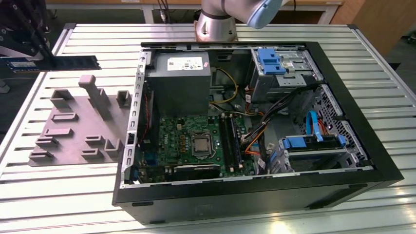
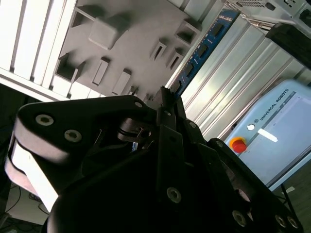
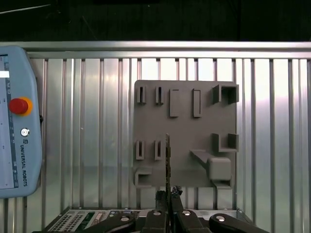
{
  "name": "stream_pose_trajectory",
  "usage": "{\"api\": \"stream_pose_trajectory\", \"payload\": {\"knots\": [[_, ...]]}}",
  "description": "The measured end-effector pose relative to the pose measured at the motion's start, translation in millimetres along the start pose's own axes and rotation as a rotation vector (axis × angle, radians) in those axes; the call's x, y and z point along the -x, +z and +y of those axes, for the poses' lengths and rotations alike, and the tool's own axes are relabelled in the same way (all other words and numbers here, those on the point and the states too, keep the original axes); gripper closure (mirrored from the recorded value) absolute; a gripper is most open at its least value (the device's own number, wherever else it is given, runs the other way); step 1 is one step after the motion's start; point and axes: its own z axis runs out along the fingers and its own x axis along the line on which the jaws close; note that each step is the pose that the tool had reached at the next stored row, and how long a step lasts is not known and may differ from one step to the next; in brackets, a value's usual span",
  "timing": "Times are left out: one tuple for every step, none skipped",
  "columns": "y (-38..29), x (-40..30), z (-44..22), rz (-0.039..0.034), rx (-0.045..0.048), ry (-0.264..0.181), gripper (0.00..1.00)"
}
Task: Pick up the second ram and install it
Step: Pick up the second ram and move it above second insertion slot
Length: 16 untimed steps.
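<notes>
— What takes up the most room?
— The ribbed metal table (image 1: 65, 195). On it lies the open computer case (image 1: 260, 195), toward the exterior view's right, with the motherboard (image 1: 195, 141) facing up. Beside the case, near the table's edge on the exterior view's left, is a grey fixture plate (image 1: 71, 131). In the first wrist view a teach pendant (image 3: 14, 121) is at the table's edge.
— And the claw?
— The gripper (image 1: 46, 56) is over the table's far corner on the exterior view's left. Its fingers are pinched on the second ram (image 1: 75, 62) and on nothing else.
— Which way does the stick point?
— Its long axis runs along the table's far edge, roughly level, and the free end points to the exterior view's right, toward the case. It stands on edge, so the first wrist view sees it as a thin line (image 3: 167, 155) over the fixture plate. The second wrist view shows its blue face with black chips (image 2: 206, 43).
</notes>
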Motion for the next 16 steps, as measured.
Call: {"api": "stream_pose_trajectory", "payload": {"knots": [[-0.1,0.0,-1.1,0.0001,0.0001,0.000,0.86],[-0.1,0.0,-2.0,0.0001,0.0001,0.000,0.86],[-0.1,0.0,-2.9,0.0000,0.0000,0.000,0.86],[-0.1,0.1,-3.9,0.0000,0.0000,0.000,0.86],[-0.1,0.1,-4.8,0.0001,0.0000,0.000,0.86],[-0.1,0.1,-5.6,0.0000,0.0000,0.000,0.86],[-0.1,0.1,-6.5,0.0000,0.0001,0.000,0.86],[-0.1,0.1,-7.4,0.0000,0.0000,0.000,0.86],[-0.1,0.1,-8.3,0.0000,0.0000,0.000,0.86],[-0.2,0.1,-9.3,0.0001,0.0001,0.000,0.86],[-0.2,0.1,-10.4,0.0001,0.0001,0.000,0.86],[-0.2,0.1,-11.4,0.0001,0.0001,0.000,0.86],[-0.2,0.1,-12.6,0.0001,0.0001,0.000,0.86],[-0.2,0.2,-13.8,0.0001,0.0001,0.000,0.86],[-0.3,0.2,-14.9,0.0001,0.0001,0.000,0.86],[-0.2,0.2,-16.0,0.0001,0.0001,0.000,0.86]]}}
